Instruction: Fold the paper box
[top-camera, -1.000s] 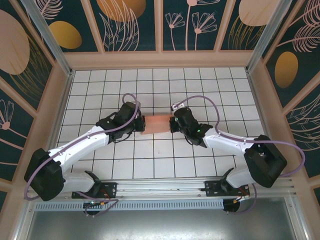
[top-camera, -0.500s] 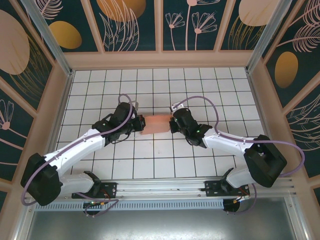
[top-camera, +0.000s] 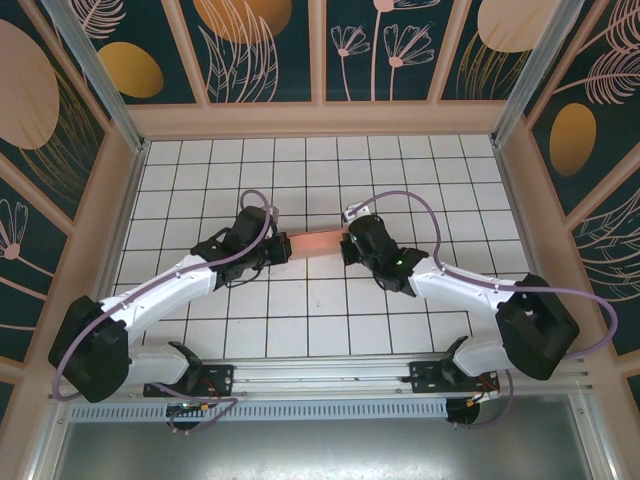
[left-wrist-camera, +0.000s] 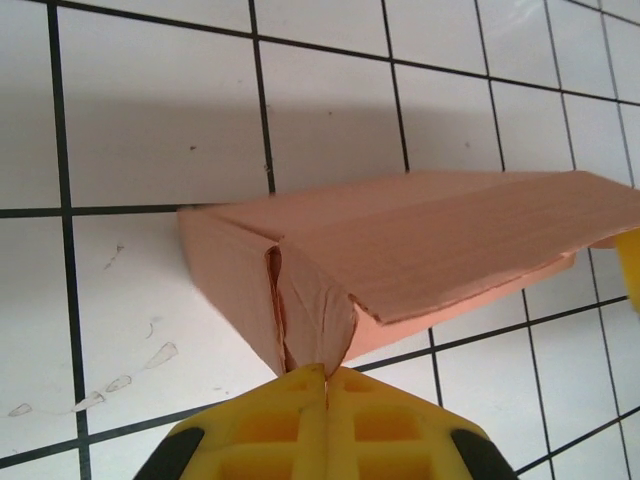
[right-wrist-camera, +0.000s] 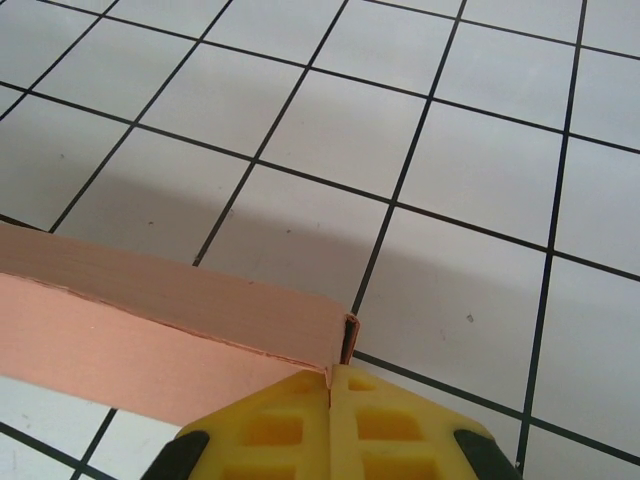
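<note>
Salmon-pink paper box, white black-gridded table

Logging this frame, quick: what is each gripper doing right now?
Left gripper: closed, pinching one end of the paper box.
Right gripper: closed, pinching the box's other end.

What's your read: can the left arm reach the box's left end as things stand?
Yes, it looks so: the left gripper sits at that end of the paper box, fingers shut, the creased end flap seemingly pinched between them. Nothing lies in between; the right gripper is at the opposite end.
</note>
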